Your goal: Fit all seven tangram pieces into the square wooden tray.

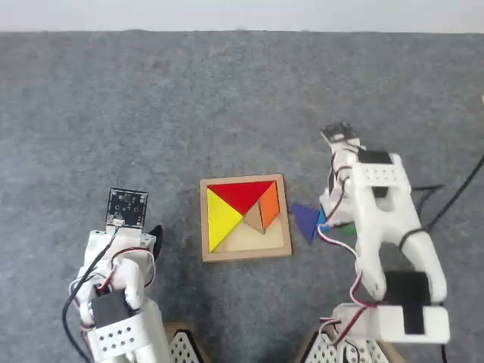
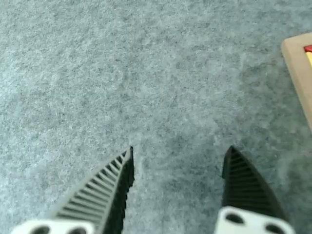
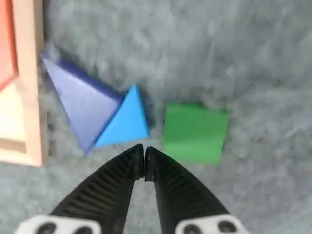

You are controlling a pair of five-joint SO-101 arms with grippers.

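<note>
Right gripper (image 3: pixel 145 163) pinched closed, empty, just beside light-blue triangle (image 3: pixel 124 122) | left gripper (image 2: pixel 180 156) spread wide, empty | green square (image 3: pixel 195 131) on desk outside tray (image 3: pixel 29 97): probably light, stiff, thin; you should pinch opposite edges.

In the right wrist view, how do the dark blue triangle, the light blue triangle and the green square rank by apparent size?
Largest, looking about alike: green square and dark blue triangle.
Smallest: light blue triangle.
</note>
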